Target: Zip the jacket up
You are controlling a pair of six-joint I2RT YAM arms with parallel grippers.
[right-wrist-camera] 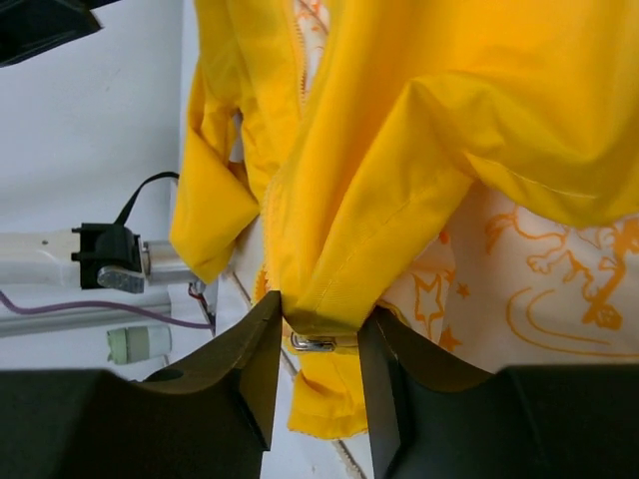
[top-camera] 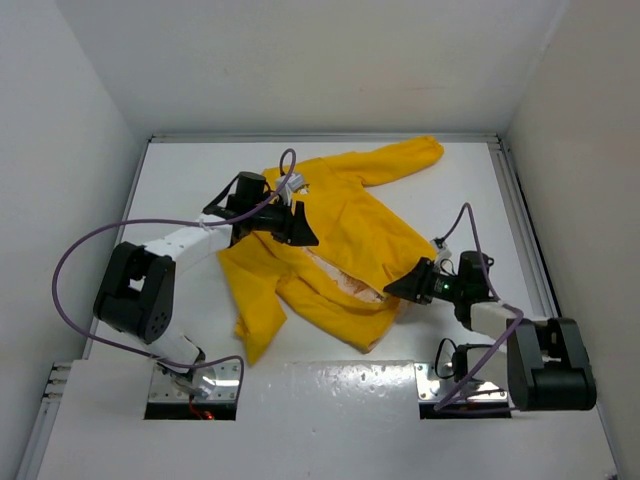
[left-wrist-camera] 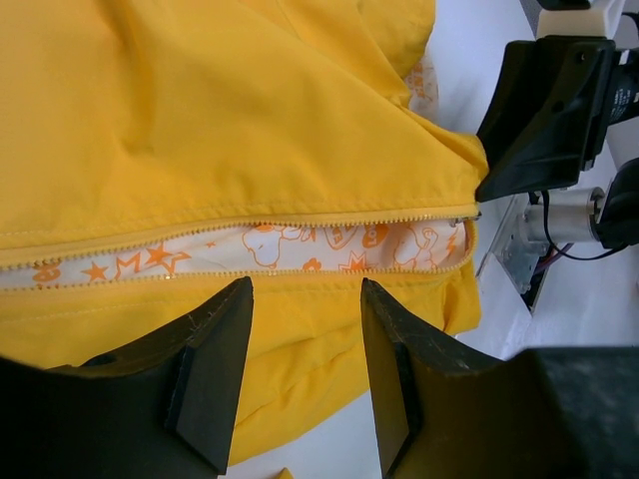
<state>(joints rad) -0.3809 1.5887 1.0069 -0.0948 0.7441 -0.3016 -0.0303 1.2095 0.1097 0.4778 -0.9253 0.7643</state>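
The jacket (top-camera: pixel 350 230) lies spread on the bench (top-camera: pixel 470 190) between the two arms. Its zipper (left-wrist-camera: pixel 329 222) is not closed: the two rows of teeth stand apart, and the pale printed lining (left-wrist-camera: pixel 329 247) shows between them. The long axis of the zipper runs from the right fingers (right-wrist-camera: pixel 250 379) toward the left fingers (left-wrist-camera: pixel 215 369). The small metal slider (right-wrist-camera: pixel 312 342) sits at the hem end, just between the tips of the right fingers, which are closing on the hem fabric there. The left fingers are spread and hold nothing, and the open teeth pass crosswise just beyond their tips. So the right arm is the nearer one to the slider. I think you must draw the slider away from the right fingers along this line, while the hem end is held tight.
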